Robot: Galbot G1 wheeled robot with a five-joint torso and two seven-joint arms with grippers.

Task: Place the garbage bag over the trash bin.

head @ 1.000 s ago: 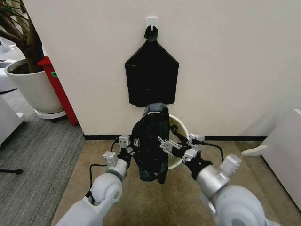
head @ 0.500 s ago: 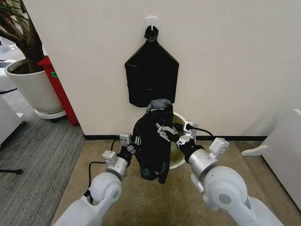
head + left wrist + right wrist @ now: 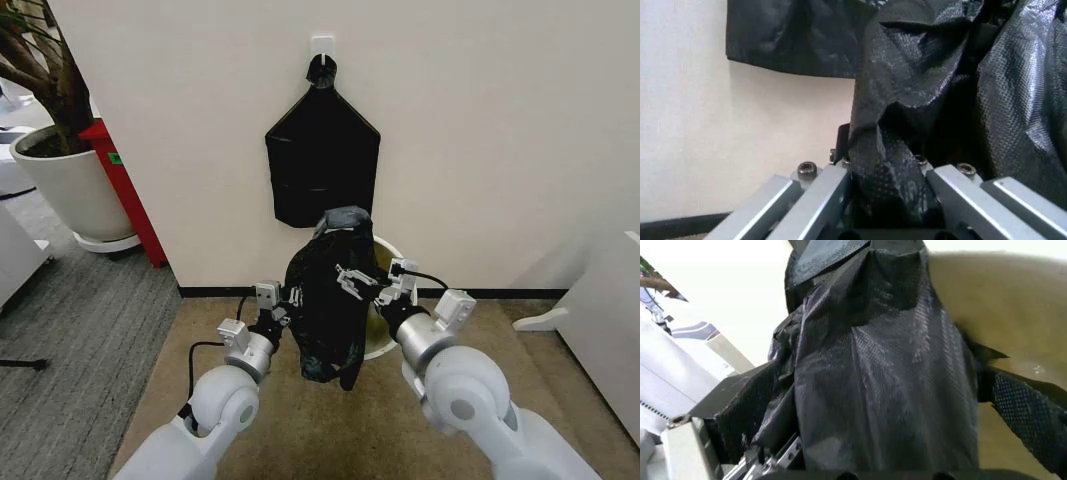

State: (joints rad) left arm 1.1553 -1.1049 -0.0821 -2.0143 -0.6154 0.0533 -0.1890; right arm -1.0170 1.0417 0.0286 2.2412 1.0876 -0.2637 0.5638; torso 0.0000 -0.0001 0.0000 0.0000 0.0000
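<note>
Left gripper (image 3: pixel 287 300) is clamped on a twisted fold of the bag (image 3: pixel 325 300); the left wrist view has film bunched between its metal fingers (image 3: pixel 820 197). Right gripper (image 3: pixel 352 283) is closing on the bag's opposite side, likely to spread the mouth. The bag hangs between them, thin, glossy, crinkled, sagging below both. The bin (image 3: pixel 378 330), round white plastic, stands just beyond and right of the right gripper, partly hidden by the bag. Farther up the wall hangs a flat black bundle (image 3: pixel 322 165)
</note>
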